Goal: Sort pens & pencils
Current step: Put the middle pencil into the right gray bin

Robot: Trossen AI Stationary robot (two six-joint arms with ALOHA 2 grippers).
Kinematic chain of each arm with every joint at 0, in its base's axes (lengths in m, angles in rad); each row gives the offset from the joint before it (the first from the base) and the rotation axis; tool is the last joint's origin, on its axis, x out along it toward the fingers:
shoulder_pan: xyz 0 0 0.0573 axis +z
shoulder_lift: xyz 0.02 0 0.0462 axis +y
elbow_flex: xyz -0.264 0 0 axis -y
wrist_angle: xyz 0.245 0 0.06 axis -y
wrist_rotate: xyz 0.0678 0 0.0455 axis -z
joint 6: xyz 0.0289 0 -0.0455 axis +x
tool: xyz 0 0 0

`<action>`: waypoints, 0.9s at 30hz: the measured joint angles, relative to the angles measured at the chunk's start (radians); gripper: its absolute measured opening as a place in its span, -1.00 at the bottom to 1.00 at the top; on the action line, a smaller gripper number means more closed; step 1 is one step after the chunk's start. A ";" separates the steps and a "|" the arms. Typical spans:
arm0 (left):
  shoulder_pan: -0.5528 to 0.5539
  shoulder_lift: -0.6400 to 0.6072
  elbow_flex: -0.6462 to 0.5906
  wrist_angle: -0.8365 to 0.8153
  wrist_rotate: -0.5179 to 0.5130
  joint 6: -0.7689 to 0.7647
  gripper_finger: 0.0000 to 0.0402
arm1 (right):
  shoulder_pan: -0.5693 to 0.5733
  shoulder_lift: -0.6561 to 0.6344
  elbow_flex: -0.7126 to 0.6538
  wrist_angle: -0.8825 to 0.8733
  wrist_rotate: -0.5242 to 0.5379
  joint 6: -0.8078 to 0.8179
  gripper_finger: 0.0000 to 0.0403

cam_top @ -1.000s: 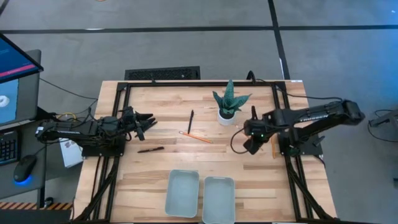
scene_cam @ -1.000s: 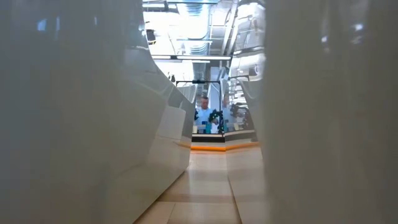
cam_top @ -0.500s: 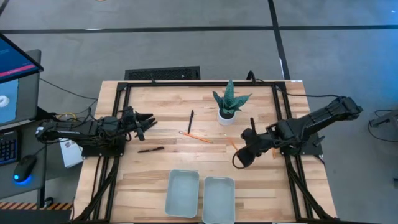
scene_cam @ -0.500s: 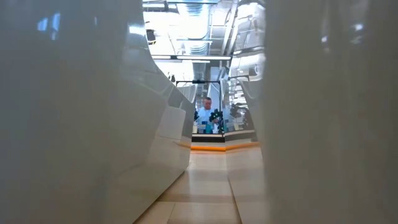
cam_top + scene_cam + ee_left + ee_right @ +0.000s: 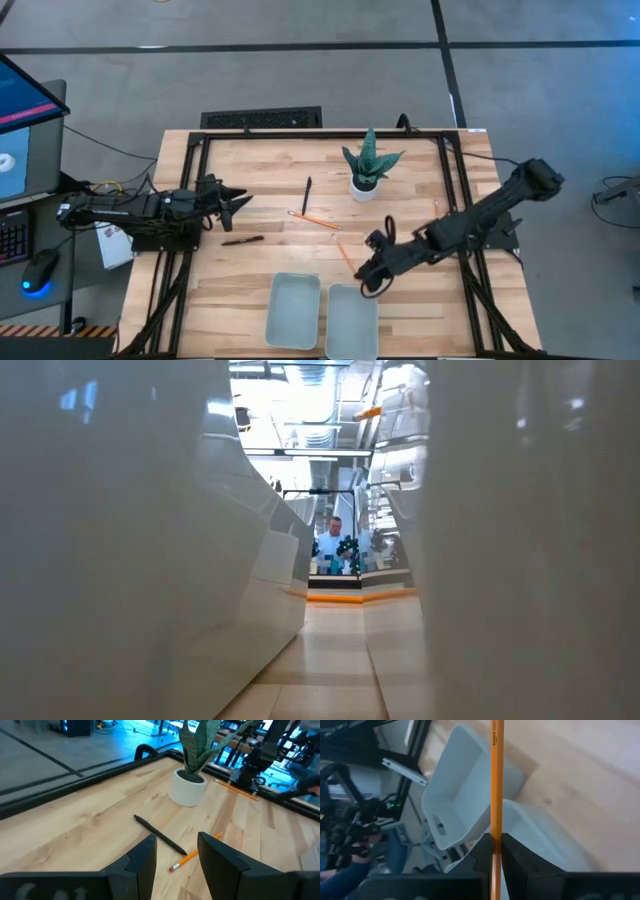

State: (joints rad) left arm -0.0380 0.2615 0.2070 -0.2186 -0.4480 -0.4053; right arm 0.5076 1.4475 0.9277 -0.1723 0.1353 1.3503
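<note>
Orange pencil in transit: the right gripper pinches one of the pencils between its fingers, well above the far edge of the right tray.
Held pencil's axis: it runs crosswise to the fingers; in the high view its free end slants up and left, away from the tray toward the table's middle, and the right wrist view shows the shaft crossing over both trays.
Left gripper: waits at the table's left side, fingers spread and holding nothing, aimed toward the centre.
Ahead of the left gripper: one of the pens and a second pencil lie crossed on the wood, with the potted plant beyond them.
Beside the left gripper: another pen lies flat, long axis roughly across the table.
Progress: early, by the look of it; the left tray and the right tray both appear empty.
Left to do: drop the held pencil, then sort the two loose pencils and the two visible pens.
</note>
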 joint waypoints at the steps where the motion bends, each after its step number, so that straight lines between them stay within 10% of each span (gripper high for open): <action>1: 0.000 0.000 0.000 0.000 0.000 0.000 -0.34 | 0.010 0.026 0.007 0.025 0.000 0.009 -0.76; 27: 0.000 0.000 0.000 -0.008 0.077 0.027 -0.34 | 0.293 0.415 0.214 0.095 0.149 0.436 -0.75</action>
State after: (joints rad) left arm -0.0380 0.2619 0.2070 -0.2267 -0.3706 -0.3782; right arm 0.8005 1.8621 1.1416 -0.0771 0.2846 1.7867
